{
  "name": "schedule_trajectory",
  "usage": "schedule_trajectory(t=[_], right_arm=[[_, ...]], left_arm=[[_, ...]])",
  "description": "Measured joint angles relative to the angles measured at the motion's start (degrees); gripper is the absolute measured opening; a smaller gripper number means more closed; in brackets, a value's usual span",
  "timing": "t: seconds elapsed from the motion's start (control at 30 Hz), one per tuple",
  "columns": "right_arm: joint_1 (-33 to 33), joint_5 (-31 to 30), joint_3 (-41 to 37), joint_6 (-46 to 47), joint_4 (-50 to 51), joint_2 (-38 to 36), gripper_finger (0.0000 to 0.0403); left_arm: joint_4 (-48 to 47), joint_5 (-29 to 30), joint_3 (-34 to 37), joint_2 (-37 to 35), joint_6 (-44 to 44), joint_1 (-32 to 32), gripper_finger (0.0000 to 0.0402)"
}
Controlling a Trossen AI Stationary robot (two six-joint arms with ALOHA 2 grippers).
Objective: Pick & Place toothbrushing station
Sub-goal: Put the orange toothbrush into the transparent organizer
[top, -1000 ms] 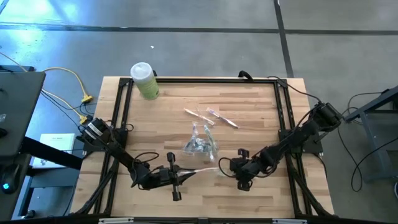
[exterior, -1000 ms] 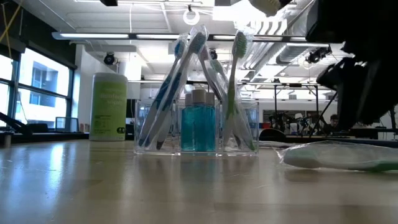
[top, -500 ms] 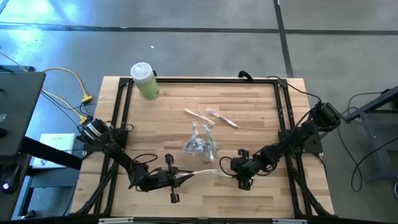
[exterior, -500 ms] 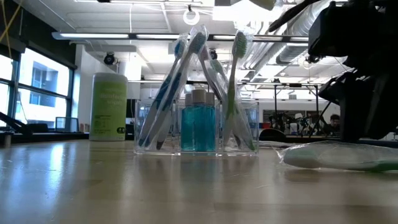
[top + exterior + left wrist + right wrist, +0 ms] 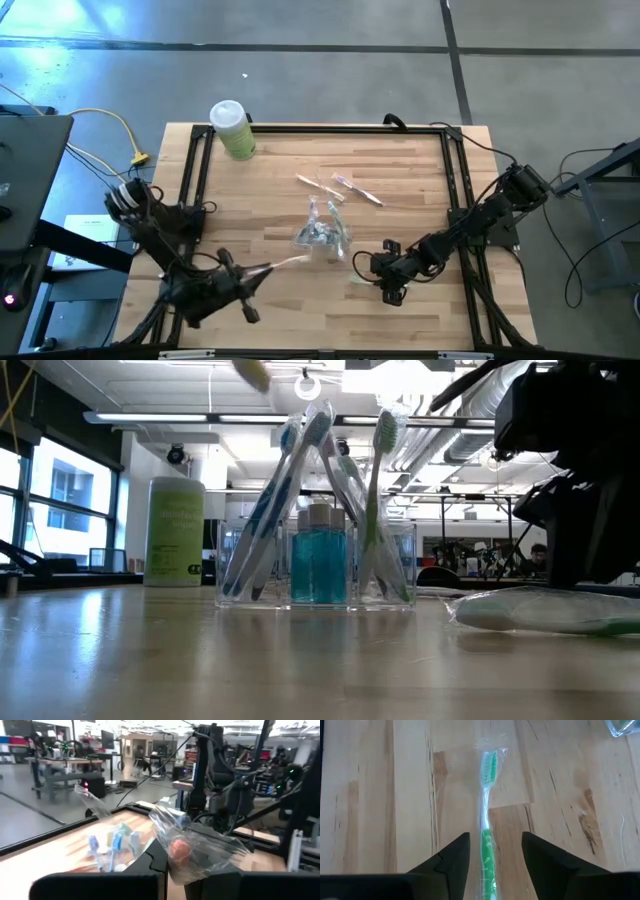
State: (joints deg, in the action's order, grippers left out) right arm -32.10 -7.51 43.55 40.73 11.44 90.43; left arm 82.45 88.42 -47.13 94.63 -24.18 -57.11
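Since the earlier frames, the left arm has been drawn back toward the lower left of the high view, taking a wrapped toothbrush (image 5: 283,263) with it; the right arm is unchanged

Wrapped toothbrush: held clenched in the left gripper (image 5: 252,281), raised off the table, tip pointing right toward the holder. In the left wrist view, crinkled clear wrapper (image 5: 200,845) is seen pinched between the shut fingers (image 5: 150,865)

Second toothbrush, green (image 5: 486,815), in clear wrap: lying flat on the wooden table (image 5: 400,170), at centre frame in the right wrist view, between the spread fingers (image 5: 447,857) of the right gripper (image 5: 386,291). Jaws released, nothing grasped. In the low view it is seen lying at lower right (image 5: 545,615)

Clear holder (image 5: 316,565), centre of the low view: upright toothbrushes and a blue bottle (image 5: 319,560) inside. In the high view it stands at table centre (image 5: 322,228)

Two more wrapped items (image 5: 340,187) lie above the holder in the high view. Green canister (image 5: 232,129) stands at the table's upper left corner
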Motion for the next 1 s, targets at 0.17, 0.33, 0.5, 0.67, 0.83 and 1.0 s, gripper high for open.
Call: schedule_trajectory(t=[0.17,0.33,0.5,0.67,0.83,1.0], right_arm=[[0.0,-0.44,0.0,0.01,-0.18,0.0,0.0171],[0.0,-0.46,0.0,0.02,-0.17,0.0,0.0171],[0.0,-0.46,0.0,-0.17,-0.17,0.0,0.0171],[0.0,-0.46,0.0,-0.28,-0.2,0.0,0.0171],[0.0,-1.4,0.0,-2.69,-0.83,0.0,0.0171],[0.0,-3.02,0.0,-9.36,-4.72,0.0,0.0171]], left_arm=[[-0.13,-1.98,-0.29,-1.11,-0.03,-1.87,0.0016],[1.12,1.52,-2.72,-2.28,-4.82,-2.74,0.0016],[1.37,1.68,-6.9,-3.82,-14.17,-1.75,0.0016],[-1.41,1.77,-8.63,-5.81,-16.33,0.62,0.0016],[-5.58,0.78,-8.57,-5.77,-15.34,1.61,0.0016],[-15.25,-11.06,-8.5,-5.6,-10.09,1.67,0.0016]])
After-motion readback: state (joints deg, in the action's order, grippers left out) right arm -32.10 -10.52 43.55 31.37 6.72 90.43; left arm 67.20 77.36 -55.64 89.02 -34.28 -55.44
